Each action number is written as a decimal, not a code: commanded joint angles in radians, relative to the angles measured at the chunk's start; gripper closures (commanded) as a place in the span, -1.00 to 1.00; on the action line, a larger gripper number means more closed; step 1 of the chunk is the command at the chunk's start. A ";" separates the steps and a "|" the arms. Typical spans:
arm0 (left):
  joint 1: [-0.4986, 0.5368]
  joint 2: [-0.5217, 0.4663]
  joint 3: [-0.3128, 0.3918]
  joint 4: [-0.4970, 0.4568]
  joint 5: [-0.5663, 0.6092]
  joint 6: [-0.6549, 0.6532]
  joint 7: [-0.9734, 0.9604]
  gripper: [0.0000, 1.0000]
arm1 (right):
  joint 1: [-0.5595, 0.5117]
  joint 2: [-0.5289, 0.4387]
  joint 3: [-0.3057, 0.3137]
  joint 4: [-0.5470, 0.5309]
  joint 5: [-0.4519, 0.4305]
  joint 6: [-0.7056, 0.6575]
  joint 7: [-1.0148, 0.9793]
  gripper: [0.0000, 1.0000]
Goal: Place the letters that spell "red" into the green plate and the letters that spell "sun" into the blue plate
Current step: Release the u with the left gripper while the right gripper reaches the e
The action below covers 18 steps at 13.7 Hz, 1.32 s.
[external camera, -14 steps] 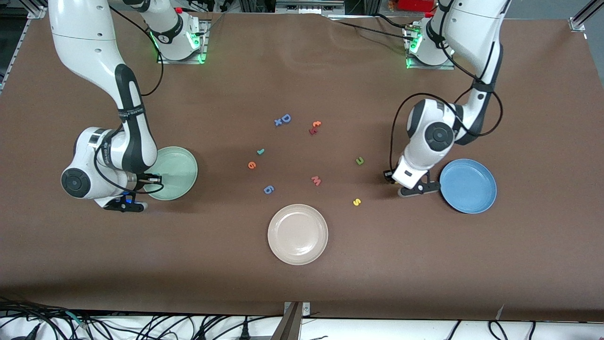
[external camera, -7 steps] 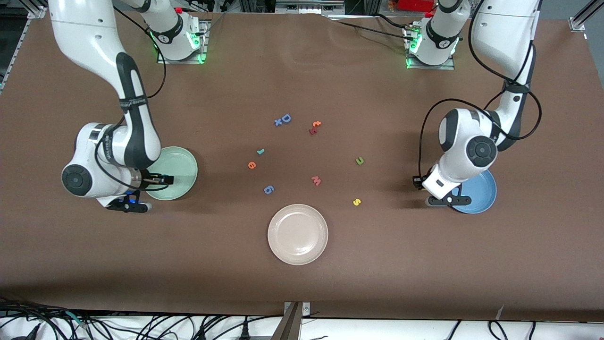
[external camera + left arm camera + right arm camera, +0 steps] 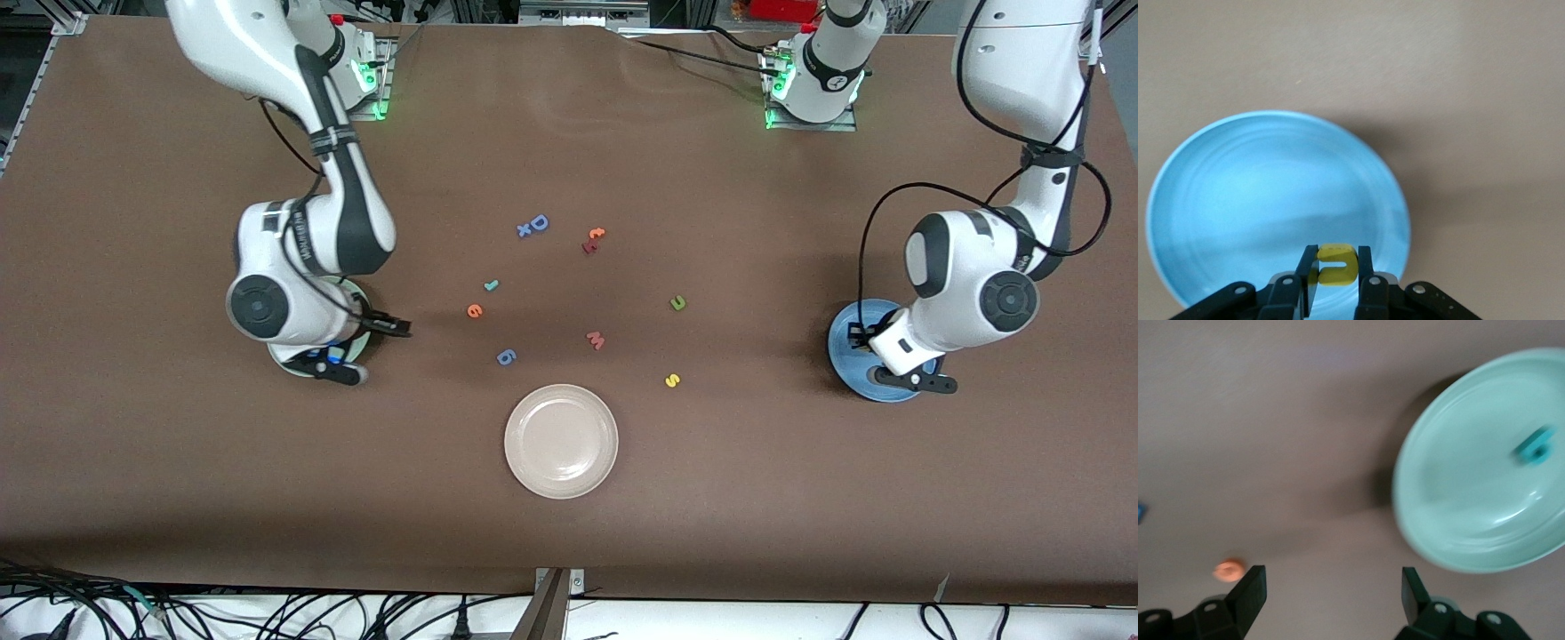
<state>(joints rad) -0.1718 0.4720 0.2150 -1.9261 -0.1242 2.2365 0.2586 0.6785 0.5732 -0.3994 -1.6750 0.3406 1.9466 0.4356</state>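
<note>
**Right gripper empty, left one pinching the "u"**

Right gripper [image 3: 351, 356] hangs over the green plate's [image 3: 1458, 520] rim with its fingers spread wide and nothing between them. A teal letter [image 3: 1533, 447] lies in that plate. Orange "e" [image 3: 475, 311], olive "n" [image 3: 678, 303] and yellow "s" [image 3: 673, 380] sit mid-table. Left gripper [image 3: 1335, 280] is clamped tight on the yellow "u" [image 3: 1337, 265], over the blue plate [image 3: 1258, 193].

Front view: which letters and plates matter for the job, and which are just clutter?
Job: green plate holding teal letter; teal r; orange e; blue plate; yellow u in shut left gripper over it; yellow s; olive n; open right gripper beside green plate.
Clutter: beige plate; pink m; blue 6; blue D; blue x; red-orange pair.
</note>
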 commanded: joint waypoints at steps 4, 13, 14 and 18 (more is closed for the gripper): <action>0.048 -0.006 -0.009 -0.002 0.021 -0.078 0.073 0.32 | 0.143 0.065 -0.006 -0.003 0.058 0.148 0.236 -0.81; 0.055 -0.012 -0.020 0.002 -0.015 -0.110 0.071 -1.00 | 0.191 0.116 -0.003 -0.058 0.089 0.268 0.258 -0.73; 0.048 -0.012 -0.020 0.004 -0.038 -0.109 0.071 -1.00 | 0.197 0.117 -0.001 -0.058 0.112 0.271 0.258 -0.72; 0.040 -0.009 -0.072 0.030 -0.120 -0.104 0.056 -1.00 | 0.207 0.136 0.005 -0.060 0.123 0.291 0.258 -0.69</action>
<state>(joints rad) -0.1303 0.4706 0.1684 -1.9217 -0.2097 2.1469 0.3171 0.8716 0.7024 -0.3884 -1.7220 0.4405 2.2176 0.6896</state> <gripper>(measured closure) 0.000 0.154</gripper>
